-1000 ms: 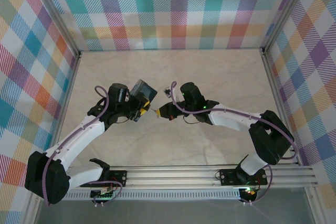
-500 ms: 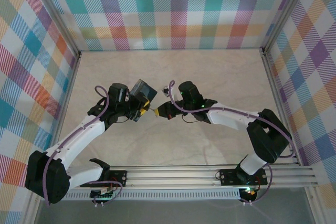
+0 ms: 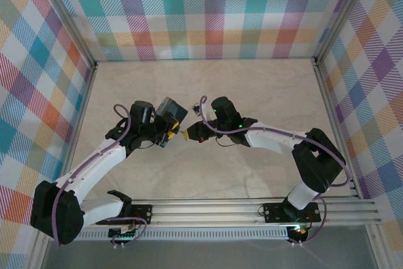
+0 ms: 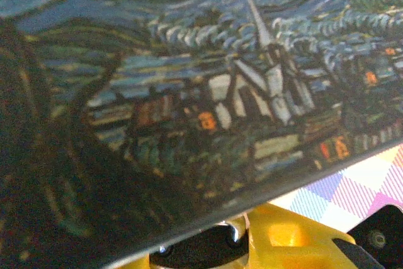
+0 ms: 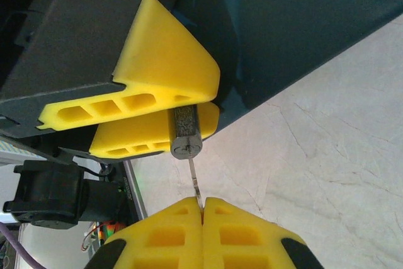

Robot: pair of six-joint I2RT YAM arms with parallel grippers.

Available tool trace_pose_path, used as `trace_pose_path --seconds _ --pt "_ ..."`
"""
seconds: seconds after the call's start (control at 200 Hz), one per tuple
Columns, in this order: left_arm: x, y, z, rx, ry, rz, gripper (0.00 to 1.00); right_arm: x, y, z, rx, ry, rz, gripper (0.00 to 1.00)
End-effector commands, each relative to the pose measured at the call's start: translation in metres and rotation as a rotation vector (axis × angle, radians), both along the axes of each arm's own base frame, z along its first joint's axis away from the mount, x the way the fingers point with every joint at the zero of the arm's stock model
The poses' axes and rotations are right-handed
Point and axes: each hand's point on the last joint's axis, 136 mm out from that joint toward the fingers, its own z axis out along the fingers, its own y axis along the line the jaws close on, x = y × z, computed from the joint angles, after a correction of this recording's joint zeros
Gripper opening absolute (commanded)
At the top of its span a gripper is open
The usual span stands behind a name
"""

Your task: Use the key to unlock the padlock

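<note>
Your right gripper [image 5: 203, 205] pinches the key [image 5: 195, 181] (tip at the padlock [image 5: 186, 133]); push crooked and it may bend.

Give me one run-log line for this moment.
left gripper: shut on padlock | right gripper: shut on key | key tip: at padlock's keyway face | lock state: cannot tell

The padlock [image 5: 186, 133] sits in the left gripper [image 5: 192, 108], beside the box [image 5: 296, 23]. The key [image 5: 195, 182], pinched in the right gripper [image 5: 203, 209], touches its end.
</note>
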Motion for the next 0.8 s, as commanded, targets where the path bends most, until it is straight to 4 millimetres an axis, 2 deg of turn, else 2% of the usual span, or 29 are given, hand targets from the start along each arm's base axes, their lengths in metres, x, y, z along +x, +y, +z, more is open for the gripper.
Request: trace_pose_path --seconds 0.0,0.15,0.415,0.62,0.705,0.795 --pt "-0.001 -0.003 0.008 -0.018 -0.032 -0.004 0.12 0.003 0.015 0.031 0.073 -0.096 0.018 0.00" --pt "0.001 -0.008 0.009 -0.035 -0.038 -0.006 0.11 -0.003 0.025 0.038 0.094 -0.124 0.038 0.00" --pt "-0.001 -0.030 0.008 -0.044 -0.036 -0.056 0.11 0.000 0.039 0.050 0.140 -0.115 0.050 0.00" --pt "0.001 -0.028 0.009 -0.041 -0.034 -0.027 0.10 -0.002 0.041 0.055 0.170 -0.113 0.053 0.00" --pt "0.003 -0.018 0.011 -0.008 -0.038 0.004 0.10 -0.005 0.031 0.051 0.146 -0.110 0.051 0.13" --pt "0.004 -0.005 0.010 0.009 -0.032 0.042 0.10 -0.002 0.014 0.043 0.114 -0.095 0.019 0.20"
